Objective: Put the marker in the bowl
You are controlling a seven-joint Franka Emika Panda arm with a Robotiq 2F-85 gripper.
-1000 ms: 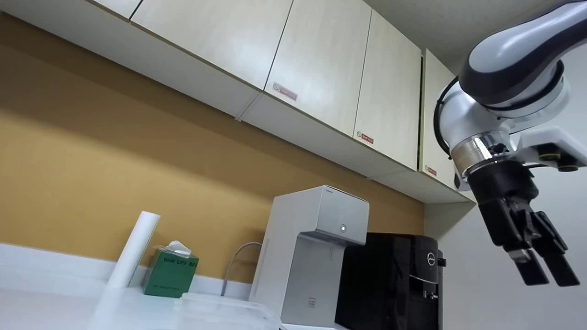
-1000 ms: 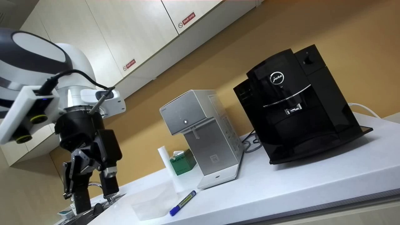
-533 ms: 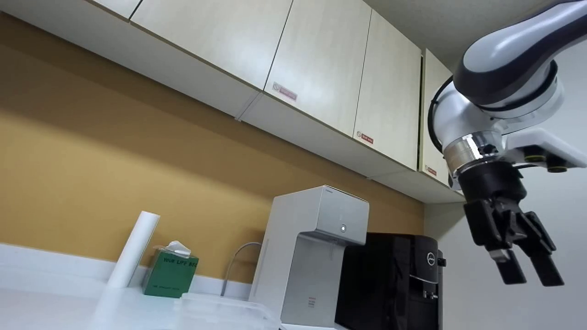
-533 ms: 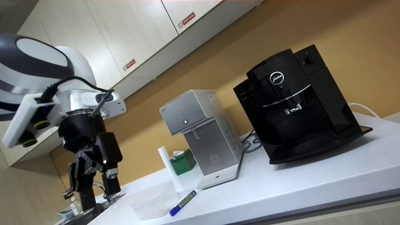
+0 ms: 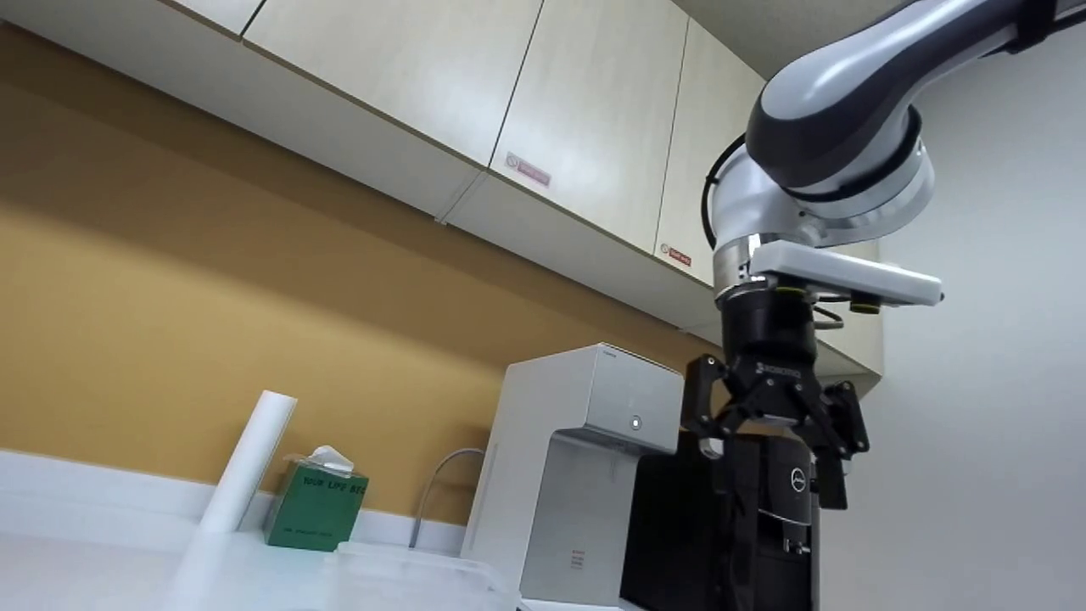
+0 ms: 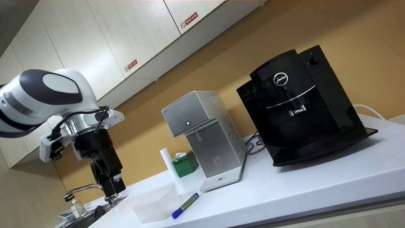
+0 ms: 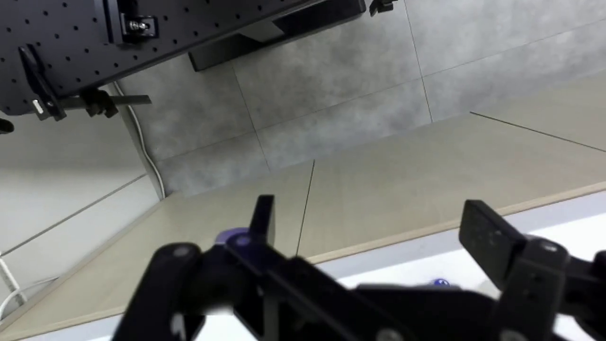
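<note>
The blue marker (image 6: pixel 185 205) lies on the white counter near its front edge in an exterior view. In the wrist view only its blue end (image 7: pixel 441 282) shows, the rest hidden behind the gripper's body. A translucent white tub (image 6: pixel 156 207), the bowl-like container, stands just beside the marker; its rim also shows in an exterior view (image 5: pixel 416 556). My gripper (image 7: pixel 369 215) is open with nothing between its fingers. In both exterior views the gripper (image 5: pixel 776 485) hangs in the air pointing down, above the counter and away from the marker (image 6: pixel 114 187).
A silver water dispenser (image 6: pixel 205 136) and a black coffee machine (image 6: pixel 303 107) stand on the counter. A green tissue box (image 5: pixel 318 505) and white roll (image 5: pixel 250 462) are behind the tub. A sink with a faucet (image 6: pixel 84 188) lies beyond the gripper. Cabinets (image 5: pixel 585 110) hang above.
The arm has swung left in one exterior view and lower and slightly right in another. The gripper has turned about its own axis and stays open. Marker and tub have not moved.
</note>
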